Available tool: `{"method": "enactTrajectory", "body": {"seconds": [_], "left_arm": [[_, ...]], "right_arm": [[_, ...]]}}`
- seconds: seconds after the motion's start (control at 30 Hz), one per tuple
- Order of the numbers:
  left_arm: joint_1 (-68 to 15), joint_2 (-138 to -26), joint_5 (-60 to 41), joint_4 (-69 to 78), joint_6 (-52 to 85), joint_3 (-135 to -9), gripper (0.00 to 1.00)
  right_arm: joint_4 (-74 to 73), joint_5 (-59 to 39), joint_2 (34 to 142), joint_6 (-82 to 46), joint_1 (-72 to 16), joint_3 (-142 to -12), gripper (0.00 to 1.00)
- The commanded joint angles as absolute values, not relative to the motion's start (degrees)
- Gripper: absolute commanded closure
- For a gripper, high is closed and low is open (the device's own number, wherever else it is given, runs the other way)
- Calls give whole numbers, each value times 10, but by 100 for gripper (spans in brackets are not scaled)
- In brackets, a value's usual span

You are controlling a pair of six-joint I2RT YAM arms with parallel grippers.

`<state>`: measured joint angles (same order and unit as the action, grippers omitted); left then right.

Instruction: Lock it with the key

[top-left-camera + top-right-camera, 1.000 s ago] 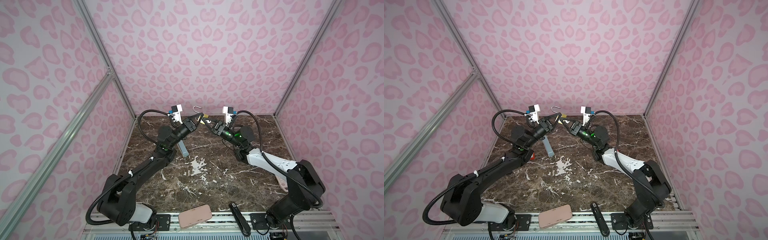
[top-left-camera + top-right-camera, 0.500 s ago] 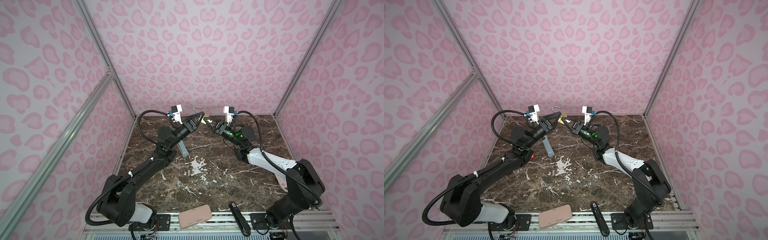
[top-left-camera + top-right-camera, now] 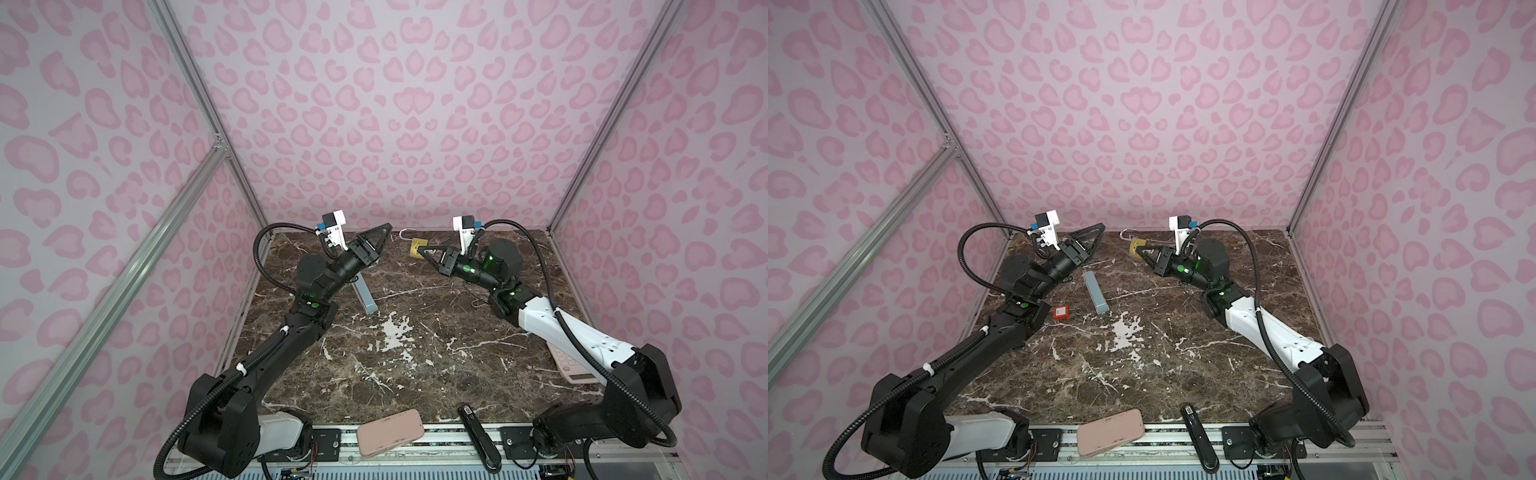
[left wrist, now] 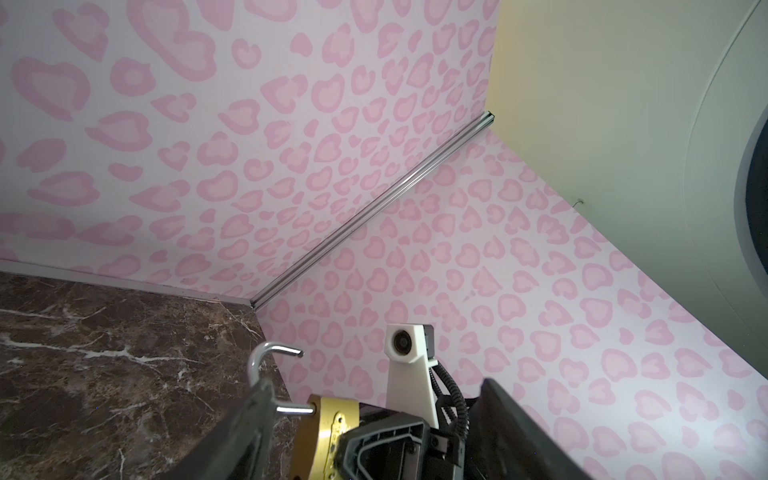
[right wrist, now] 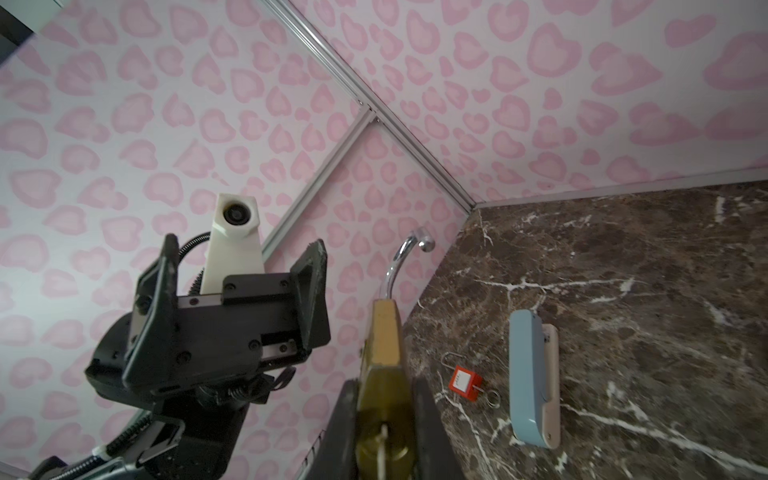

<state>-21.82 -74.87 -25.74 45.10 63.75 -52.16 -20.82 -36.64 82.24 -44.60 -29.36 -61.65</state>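
Held aloft over far end of table (image 3: 415, 332): brass padlock (image 3: 417, 246), body clamped in right gripper (image 3: 424, 250). Shackle (image 5: 405, 253) swung out, free end clear of body, so not locked. Left gripper (image 3: 385, 231) spread wide, empty, just beside lock, not touching. Left to do, likely: seat shackle, turn key. Key hard to make out (maybe pale sliver at lock's base in right wrist view); keyhole unseen.

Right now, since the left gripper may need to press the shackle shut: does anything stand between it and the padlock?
Nothing visible does. The open left gripper faces the brass padlock, shut in the right gripper, across bare air; its shackle stands open.
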Motion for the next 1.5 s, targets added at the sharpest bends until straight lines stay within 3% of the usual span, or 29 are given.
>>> {"method": "enactTrajectory", "body": {"seconds": [0.0,0.63,1.3,1.4,1.47], "left_arm": [[-217,-763,-296,449,635,-540,22],[-233,-835,-366,452,664,-577,23],[-237,-837,-366,452,661,-561,23],[-238,-834,-371,453,662,-562,27],[-238,-831,-369,452,661,-560,34]], "right_arm": [[-93,-408,823,-357,-294,-629,100],[-178,-462,837,-415,-294,-655,100],[-181,-485,819,-429,-280,-667,100],[-217,-479,822,-452,-276,-654,100],[-255,-479,826,-478,-270,-644,100]]}}
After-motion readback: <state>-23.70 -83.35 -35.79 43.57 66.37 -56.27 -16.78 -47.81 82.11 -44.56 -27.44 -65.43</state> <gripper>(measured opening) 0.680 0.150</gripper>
